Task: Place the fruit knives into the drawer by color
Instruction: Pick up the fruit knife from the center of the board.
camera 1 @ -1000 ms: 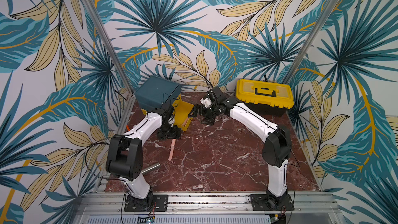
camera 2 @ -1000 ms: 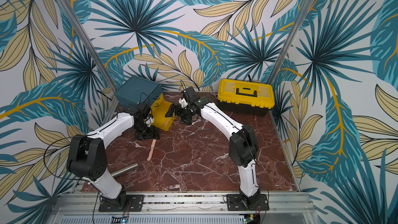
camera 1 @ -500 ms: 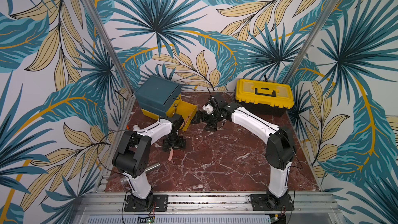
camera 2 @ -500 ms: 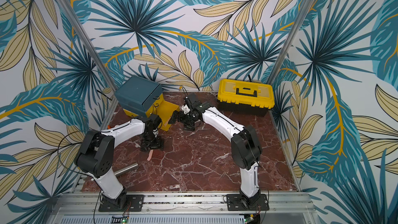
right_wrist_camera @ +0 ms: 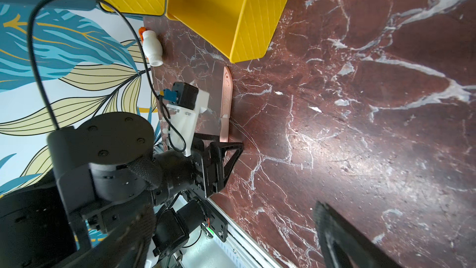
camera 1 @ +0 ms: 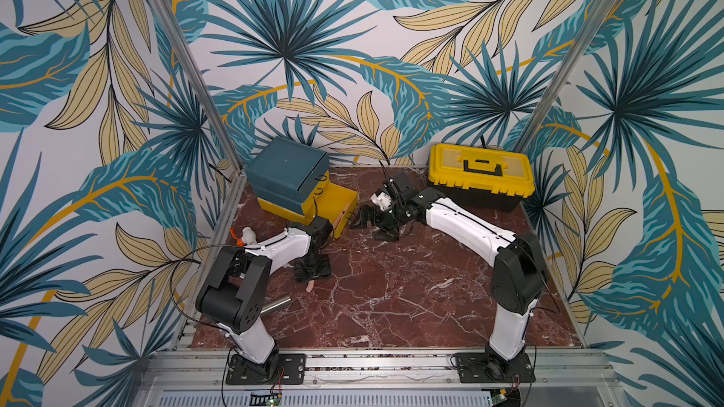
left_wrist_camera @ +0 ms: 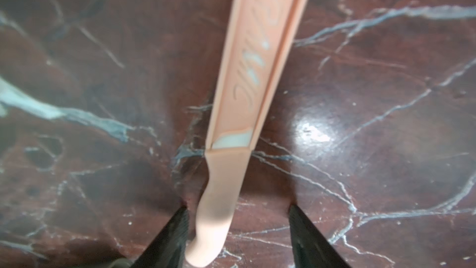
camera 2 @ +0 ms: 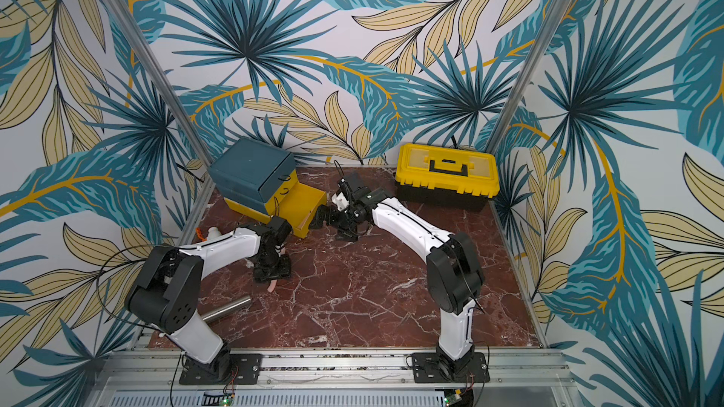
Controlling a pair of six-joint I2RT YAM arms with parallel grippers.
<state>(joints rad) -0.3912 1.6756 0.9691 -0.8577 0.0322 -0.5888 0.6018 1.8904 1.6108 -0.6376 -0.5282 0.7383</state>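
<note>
Straddling the handle end of a pink knife [left_wrist_camera: 231, 125], the left gripper [left_wrist_camera: 238, 205] stands low over the marble table [camera 1: 391, 307] with its jaws apart. One finger [left_wrist_camera: 175, 228] is just beside the handle and the other is clear of it, so nothing is gripped yet. The knife lies flat, its far end pointing toward the bottom yellow drawer [camera 1: 337, 205], which is pulled out of the drawer chest [camera 1: 288, 174] at the far left. The right gripper [camera 1: 374, 225] hangs wide open and empty just right of that drawer's front.

This looks like the pick-up of what may be the last loose knife, since no green or teal knives show on the table. The other drawers are shut, so whether those knives are inside cannot be told. A pinkish sliver along the open drawer's wall is too small to identify. Left to do, by my reading: grip, lift, drop the knife into the yellow drawer and push it shut.
</note>
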